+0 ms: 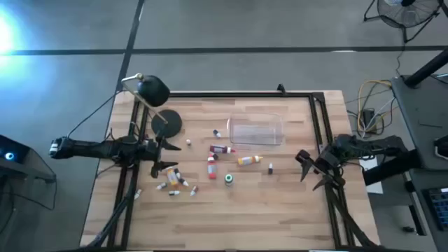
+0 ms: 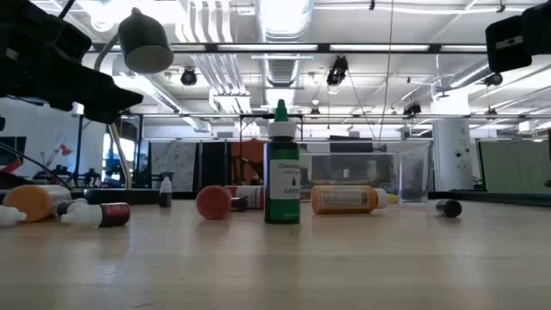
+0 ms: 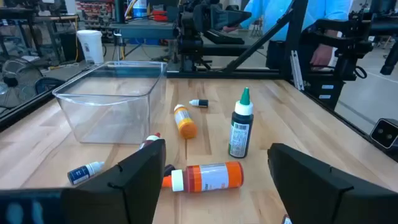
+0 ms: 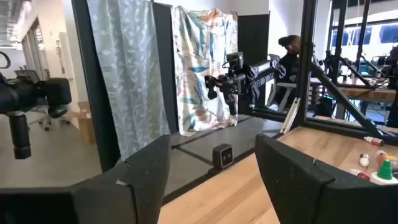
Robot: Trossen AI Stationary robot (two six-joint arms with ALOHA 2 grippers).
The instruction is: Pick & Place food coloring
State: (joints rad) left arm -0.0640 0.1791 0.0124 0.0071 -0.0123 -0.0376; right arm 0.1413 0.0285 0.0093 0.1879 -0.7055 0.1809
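High view: tiny food coloring bottles [image 1: 210,166] scattered mid wooden counter [image 1: 280,203], near clear rectangular plastic tub [image 1: 256,131].
Low view: green bottle [image 2: 281,172] upright.
Left wrist view: left gripper [image 3: 214,177] jaws open, empty.
Right wrist view: right gripper [image 4: 211,177] at counter edge, jaws apparently open, empty.

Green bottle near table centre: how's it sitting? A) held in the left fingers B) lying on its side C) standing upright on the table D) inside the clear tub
C. The green bottle stands upright, cap up, on the bare table; the left wrist view shows it clear of the clear tub, and nothing grips it, while the orange bottle beside it lies flat.
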